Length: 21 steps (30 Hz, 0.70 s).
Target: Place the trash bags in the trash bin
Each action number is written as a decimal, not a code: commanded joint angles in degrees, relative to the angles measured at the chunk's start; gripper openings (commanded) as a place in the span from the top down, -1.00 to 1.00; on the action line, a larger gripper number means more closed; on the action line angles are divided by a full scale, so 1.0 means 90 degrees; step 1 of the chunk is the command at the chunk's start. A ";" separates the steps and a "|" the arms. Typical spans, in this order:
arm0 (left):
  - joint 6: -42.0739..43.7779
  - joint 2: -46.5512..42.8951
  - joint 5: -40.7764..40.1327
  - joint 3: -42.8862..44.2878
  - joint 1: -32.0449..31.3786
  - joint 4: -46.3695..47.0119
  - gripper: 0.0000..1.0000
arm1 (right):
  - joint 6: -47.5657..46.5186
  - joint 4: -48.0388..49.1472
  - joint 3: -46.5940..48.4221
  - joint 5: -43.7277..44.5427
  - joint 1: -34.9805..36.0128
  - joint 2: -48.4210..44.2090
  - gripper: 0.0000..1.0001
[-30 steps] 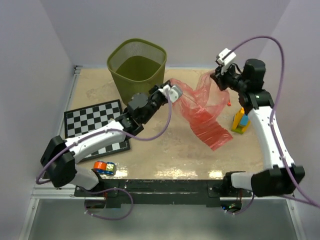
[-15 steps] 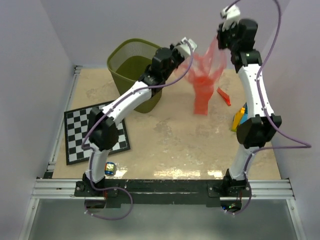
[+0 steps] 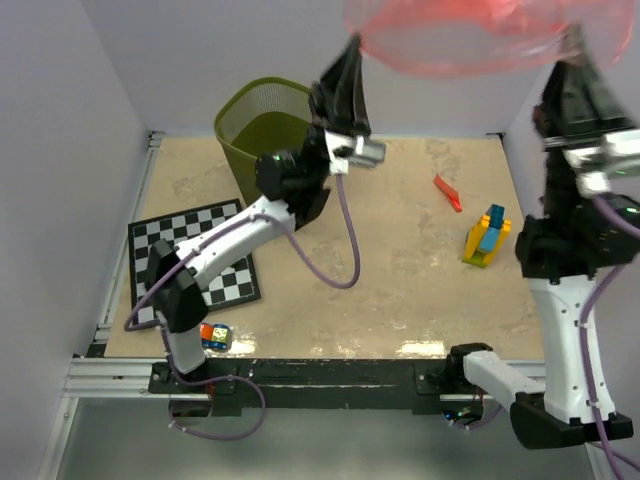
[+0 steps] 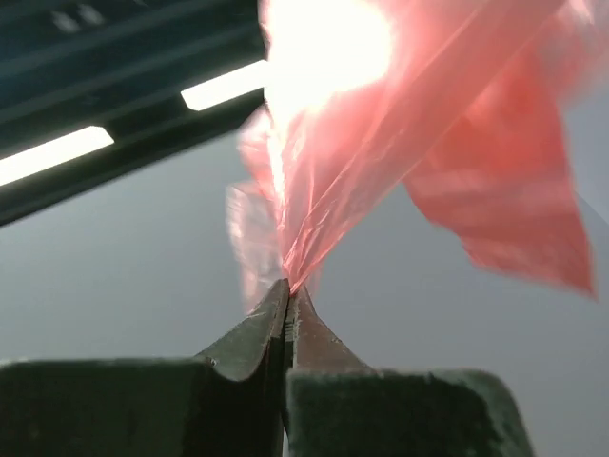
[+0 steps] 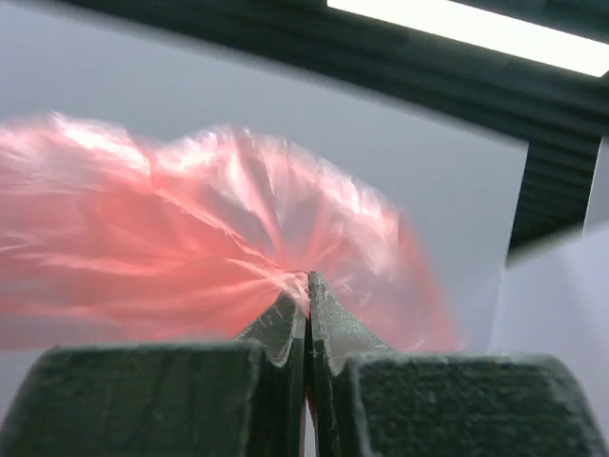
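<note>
Two grippers share one trash bag [image 3: 460, 40]: left gripper [image 4: 287, 288] pinched shut on one gathered edge, right gripper [image 5: 306, 279] pinched shut on another. We see bag stretched high above table [image 3: 400, 290], right of trash bin [image 3: 238, 165], not inside. We judge film featherlight, limp, slippery, tear-prone; gathered folds near its edge give safest hold. Red strip [image 3: 448, 192] lies flat on table near toy blocks [image 3: 484, 237].
</note>
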 commanded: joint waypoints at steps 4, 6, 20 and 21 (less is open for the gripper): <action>0.0554 -0.2859 0.0540 -0.7451 -0.0357 -0.1083 1.00 | -0.2511 -0.6152 -0.4135 -0.1509 -0.0039 -0.0621 1.00; 0.0106 -0.3601 0.0294 -0.7798 -0.0661 -0.1771 1.00 | -0.2434 -0.6341 -0.4439 -0.2243 -0.0029 -0.1911 1.00; -0.2256 -0.3577 -0.1942 -0.6248 -0.0663 -0.4205 1.00 | -0.0725 -0.6070 -0.3229 -0.1544 -0.0029 -0.1078 1.00; -0.2501 -0.3392 -0.1962 -0.5965 -0.0565 -0.4458 1.00 | -0.0647 -0.5846 -0.3278 -0.1475 -0.0029 -0.1000 1.00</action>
